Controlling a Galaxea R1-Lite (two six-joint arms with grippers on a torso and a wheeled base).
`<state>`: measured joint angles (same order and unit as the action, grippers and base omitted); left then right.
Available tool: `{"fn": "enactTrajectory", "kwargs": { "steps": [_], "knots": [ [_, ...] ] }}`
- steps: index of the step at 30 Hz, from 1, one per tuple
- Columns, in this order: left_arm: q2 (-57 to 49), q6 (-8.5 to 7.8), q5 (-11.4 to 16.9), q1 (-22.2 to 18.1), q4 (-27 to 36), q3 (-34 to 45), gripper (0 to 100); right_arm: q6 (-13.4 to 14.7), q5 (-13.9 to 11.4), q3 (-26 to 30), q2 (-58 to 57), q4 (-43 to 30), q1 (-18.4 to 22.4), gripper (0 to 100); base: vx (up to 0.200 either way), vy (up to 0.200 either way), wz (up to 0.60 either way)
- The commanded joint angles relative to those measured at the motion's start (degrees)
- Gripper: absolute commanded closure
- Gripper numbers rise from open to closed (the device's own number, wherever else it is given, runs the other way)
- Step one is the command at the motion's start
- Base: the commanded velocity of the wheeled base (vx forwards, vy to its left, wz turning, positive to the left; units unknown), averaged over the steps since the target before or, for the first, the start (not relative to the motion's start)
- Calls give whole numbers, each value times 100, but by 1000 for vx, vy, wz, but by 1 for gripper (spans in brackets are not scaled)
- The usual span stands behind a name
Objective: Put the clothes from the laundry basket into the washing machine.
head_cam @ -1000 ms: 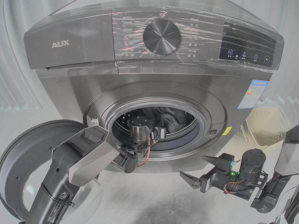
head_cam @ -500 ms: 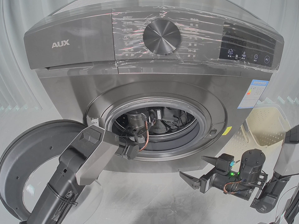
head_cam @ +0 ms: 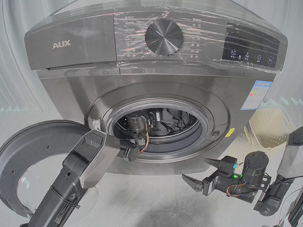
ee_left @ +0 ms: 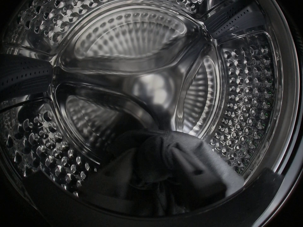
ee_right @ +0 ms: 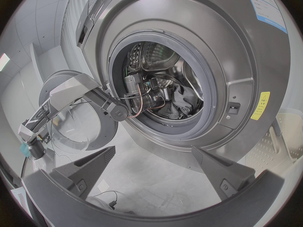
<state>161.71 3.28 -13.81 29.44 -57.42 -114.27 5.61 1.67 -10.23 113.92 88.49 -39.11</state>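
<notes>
Clothes: one bundle of dark grey cloth (ee_left: 176, 164) lies on the near bottom of the drum, right of its middle. I cannot tell how many garments it contains.
Drum: one perforated steel drum (ee_left: 246, 79); the left wrist view shows two dark ribbed paddles on its wall.
Left gripper: the left gripper (head_cam: 154, 117) is inside the round opening, on the left side, just beside the cloth. I cannot tell whether it holds the cloth; it is partly open and opening.
Washing machine: one grey front-loading washing machine (head_cam: 75, 89) stands straight ahead.
Door: one round door (head_cam: 38, 142) is swung fully open to the left, and the left arm passes in front of it.
Controls: one round metal dial (head_cam: 163, 37) is centred on the top panel, with one dark touch panel (head_cam: 251, 52) to its right, both under clear film.
Stickers: two, a blue-and-white one (head_cam: 260, 95) at the upper right of the front and a yellow one (head_cam: 230, 132) below it, beside the opening.
Right gripper: the right gripper (head_cam: 194, 167) hangs outside the machine, low and near at the right, over the floor (head_cam: 151, 196). Its claw is spread wide and holds nothing.
Laundry basket: one cream perforated laundry basket (head_cam: 271, 126) stands on the right, just beside the machine and behind the right arm.
</notes>
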Motion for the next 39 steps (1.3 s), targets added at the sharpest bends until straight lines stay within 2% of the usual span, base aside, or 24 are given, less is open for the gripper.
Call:
{"fn": "enactTrajectory", "kwargs": {
  "steps": [1, 9, 16, 18, 20, 21, 22, 29, 39],
  "knots": [
    [-69, 6, 1, 62, -15, 160, 0, -7, 0, -6, 7, 1, 8, 0, 0, 0, 0],
    [-772, -3, 1, 378, -252, 1452, 0, -7, -9, 3, -19, 1, 61, 0, 0, 0, 0],
    [-1783, -29, 98, 686, -516, 3465, 0, -7, -18, 38, -45, 1, 114, 0, 0, 0, 0],
    [-1924, -38, 107, 730, -542, 3755, 0, -7, -18, 30, -45, 1, 114, 0, 0, 0, 0],
    [-2231, -55, 116, 800, -657, 4423, 0, -7, -18, 38, -54, 1, 114, 0, 0, 0, 0],
    [-2231, -55, 116, 800, -657, 4423, 0, -7, -18, 38, -54, 1, 114, 0, 0, 0, 0],
    [-2434, -55, 160, 862, -815, 4836, 0, -7, -18, 38, -63, 1, 114, 0, 0, 0, 0],
    [-2873, -47, 168, 1073, -1246, 5618, 0, 2, -18, 38, -63, 1, 114, 0, 0, 0, 0],
    [-3181, 15, 160, 1451, -1703, 6295, 0, -7, -9, 82, -107, 1, 167, 0, 0, 0, 0]
  ]
}}
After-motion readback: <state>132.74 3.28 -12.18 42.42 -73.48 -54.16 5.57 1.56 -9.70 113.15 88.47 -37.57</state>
